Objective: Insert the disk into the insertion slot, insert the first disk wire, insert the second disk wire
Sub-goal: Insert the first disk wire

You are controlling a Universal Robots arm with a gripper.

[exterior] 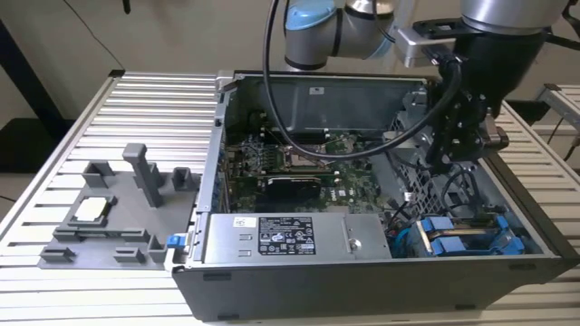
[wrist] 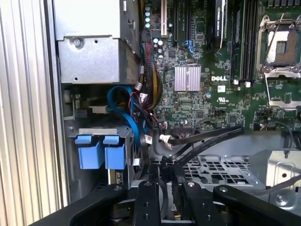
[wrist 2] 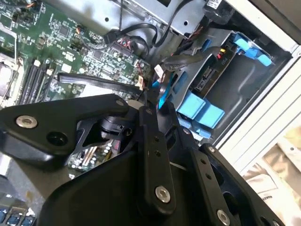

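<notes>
The blue-framed disk (exterior: 446, 244) sits in the insertion slot (wrist: 96, 132), below the end effector (exterior: 450, 157) and nearer the case's (exterior: 363, 288) front wall, its long axis seemingly along that wall. The end effector is almost closed, apparently pinching a black wire (wrist 2: 94, 81).

A plain beige wall (exterior: 163, 34) stands behind; the ribbed silver worktop (exterior: 154, 102) lies under soft, even light; a dark post (exterior: 23, 75) rises at the exterior view's left.

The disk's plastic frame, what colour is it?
The frame is bright blue, clearest in the first wrist view.
</notes>
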